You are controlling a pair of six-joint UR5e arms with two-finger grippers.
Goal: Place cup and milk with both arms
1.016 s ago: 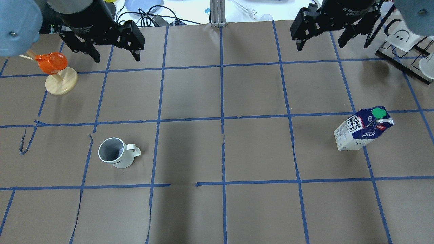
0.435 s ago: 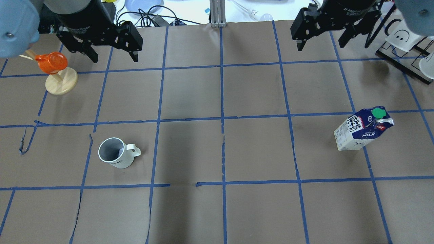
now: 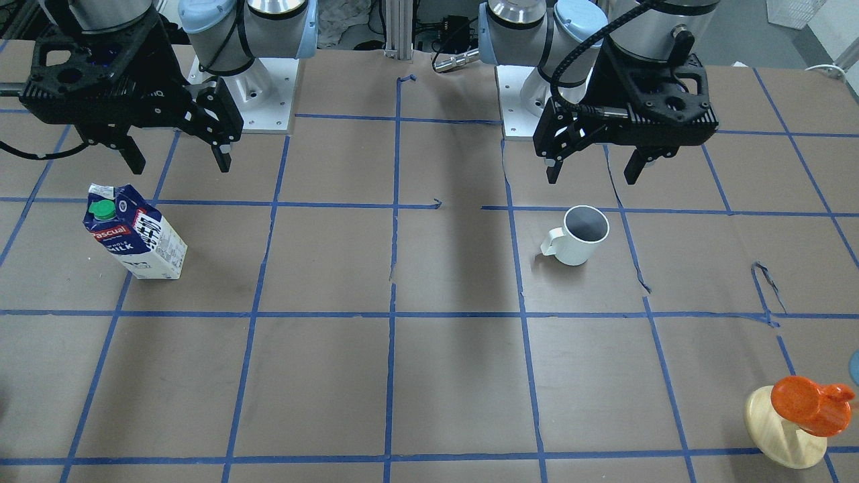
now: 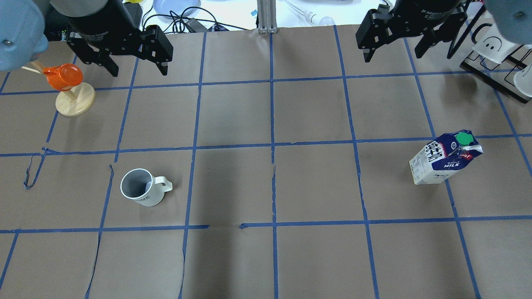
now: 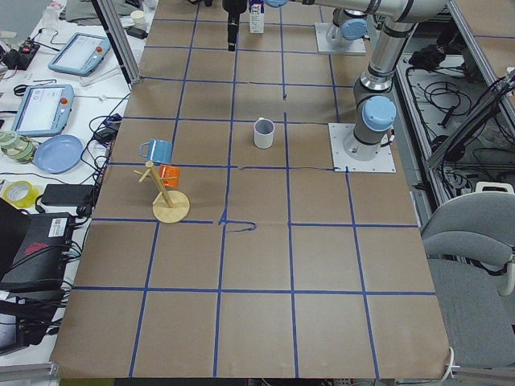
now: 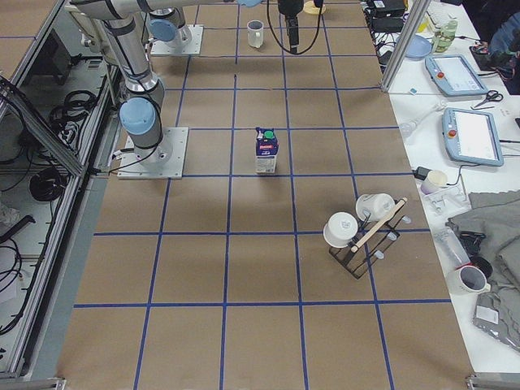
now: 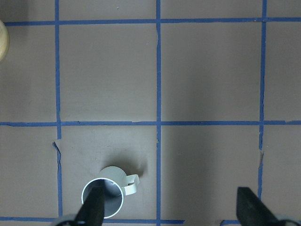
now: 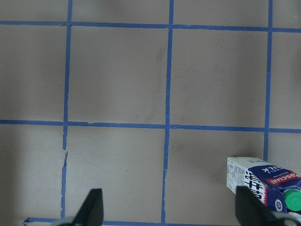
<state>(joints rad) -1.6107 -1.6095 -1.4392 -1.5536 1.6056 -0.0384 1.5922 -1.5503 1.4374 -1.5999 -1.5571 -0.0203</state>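
Overhead exterior: left gripper (image 4: 139, 71) released, empty, above the worktop (image 4: 316, 182); cup (image 4: 139, 192) upright below it, well apart. Right gripper (image 4: 392, 57) likewise released and empty; milk (image 4: 444, 160) upright below it, well apart.

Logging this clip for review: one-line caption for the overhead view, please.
Left gripper and right gripper open and aloft; cup and milk stand untouched, far apart, on the gridded table.

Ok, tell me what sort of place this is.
Most likely a robotics lab workcell. The table is papered brown and gridded with blue tape. The left arm and right arm are bolted to it on metal plates, and teach pendants lie on a side bench.
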